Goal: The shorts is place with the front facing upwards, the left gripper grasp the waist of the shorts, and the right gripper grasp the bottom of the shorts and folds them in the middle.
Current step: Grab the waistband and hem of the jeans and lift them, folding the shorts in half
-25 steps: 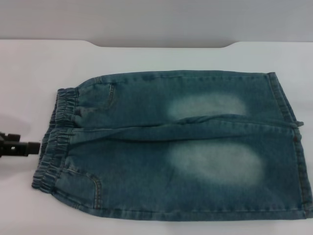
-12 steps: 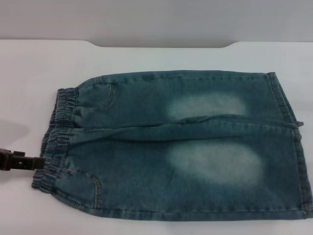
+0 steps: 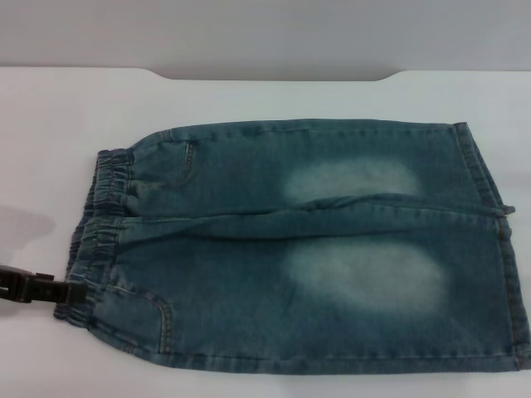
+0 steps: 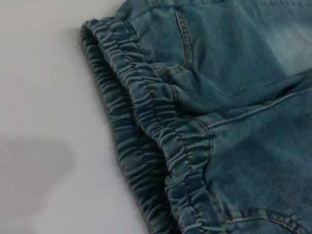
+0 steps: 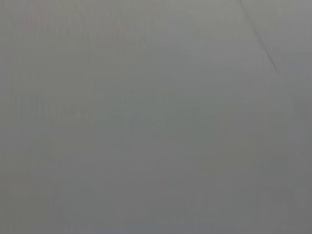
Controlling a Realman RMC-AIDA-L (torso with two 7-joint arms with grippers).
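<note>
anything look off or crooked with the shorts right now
Nothing stands out. The shorts lie flat on the table, waist toward the left gripper, which sits at the waist's near corner. There's only a soft crease along the middle.

No readable txt, labels, brands or nos. in any view. The denim shorts (image 3: 307, 249) show only stitching and faded patches, no print or tag legible; the white tabletop (image 3: 50, 124) carries no markings.
</note>
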